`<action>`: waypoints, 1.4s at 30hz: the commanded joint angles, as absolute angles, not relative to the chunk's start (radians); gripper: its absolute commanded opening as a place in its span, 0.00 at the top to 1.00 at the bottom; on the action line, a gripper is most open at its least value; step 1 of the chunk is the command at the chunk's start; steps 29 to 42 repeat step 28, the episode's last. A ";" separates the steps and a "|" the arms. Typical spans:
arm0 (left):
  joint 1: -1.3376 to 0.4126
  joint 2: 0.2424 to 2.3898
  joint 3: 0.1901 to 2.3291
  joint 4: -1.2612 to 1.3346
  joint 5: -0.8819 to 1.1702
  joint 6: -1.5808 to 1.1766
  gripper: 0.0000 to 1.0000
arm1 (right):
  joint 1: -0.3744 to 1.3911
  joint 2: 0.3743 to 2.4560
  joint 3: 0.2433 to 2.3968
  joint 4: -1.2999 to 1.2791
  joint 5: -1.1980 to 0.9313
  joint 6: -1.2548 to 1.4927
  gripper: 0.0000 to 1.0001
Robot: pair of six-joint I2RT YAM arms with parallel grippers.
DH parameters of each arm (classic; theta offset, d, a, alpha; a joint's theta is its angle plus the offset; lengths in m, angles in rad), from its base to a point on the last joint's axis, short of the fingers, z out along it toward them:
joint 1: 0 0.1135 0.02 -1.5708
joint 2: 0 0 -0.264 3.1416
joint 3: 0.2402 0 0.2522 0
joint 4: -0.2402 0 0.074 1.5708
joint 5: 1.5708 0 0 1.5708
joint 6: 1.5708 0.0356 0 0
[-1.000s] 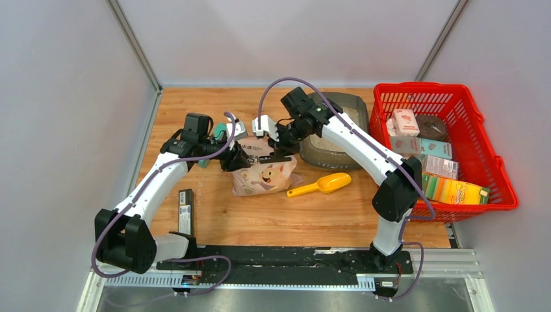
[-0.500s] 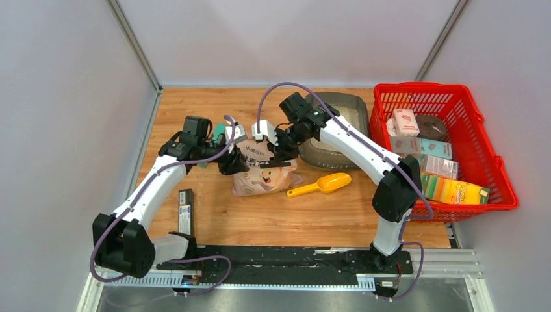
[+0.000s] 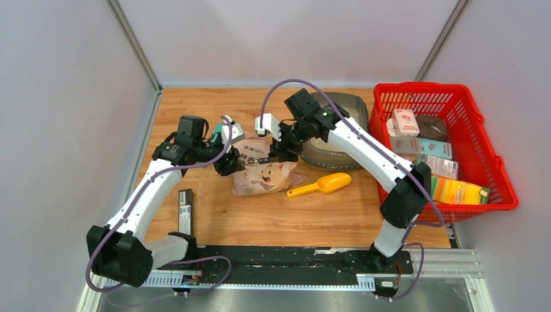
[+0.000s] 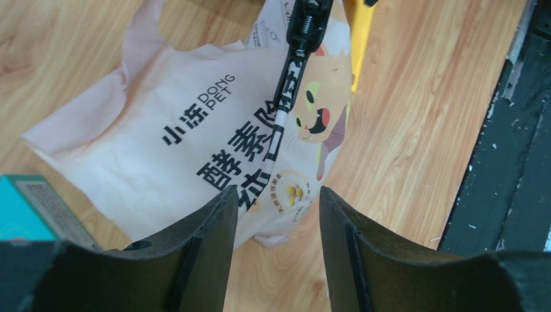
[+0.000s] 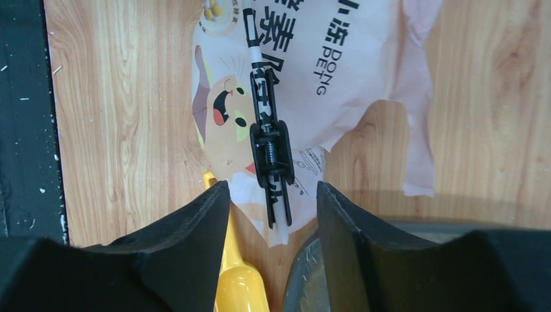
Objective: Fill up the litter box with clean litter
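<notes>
- The bag (image 3: 263, 172), pink-white with a cartoon cat, lies flat on the wooden tabletop (image 3: 273, 218) with its printed face up.
- The left gripper (image 4: 276, 195) hangs over the bag's left edge. Its jaws stand well apart and hold nothing; the bag's print shows through the gap.
- The right gripper (image 5: 273, 188) hangs over the bag's far right corner, also parted and empty.
- A black clip (image 5: 269, 153) lies on the bag, across its print. No finger of either gripper touches it.
- The litter box (image 3: 354, 107) — a dark grey tray with rounded corners — sits on the tabletop just beyond the bag and to its right. The right arm crosses over it, so most of the inside is hidden.
- A yellow scoop (image 3: 323, 184) lies just to the right of the bag, its handle pointing toward the bag.
- A red mesh basket (image 3: 421, 85) holding boxes stands well to the right of the bag, past the litter box.
- A teal box (image 4: 23, 208) lies at the bag's left side — touching or not, I cannot tell.
</notes>
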State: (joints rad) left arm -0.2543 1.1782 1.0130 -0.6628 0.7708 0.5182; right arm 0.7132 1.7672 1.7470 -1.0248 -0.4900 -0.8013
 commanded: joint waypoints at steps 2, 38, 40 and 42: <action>-0.247 1.103 1.072 -0.695 0.631 0.474 0.39 | 0.719 1.651 1.721 -0.936 -0.399 -0.698 0.37; -0.232 0.828 1.183 -0.868 0.209 0.313 0.21 | 0.707 1.325 1.468 -0.641 0.647 -0.384 0.00; -0.232 0.828 1.183 -0.868 0.209 0.313 0.21 | 0.707 1.325 1.468 -0.641 0.647 -0.384 0.00; -0.232 0.828 1.183 -0.868 0.209 0.313 0.21 | 0.707 1.325 1.468 -0.641 0.647 -0.384 0.00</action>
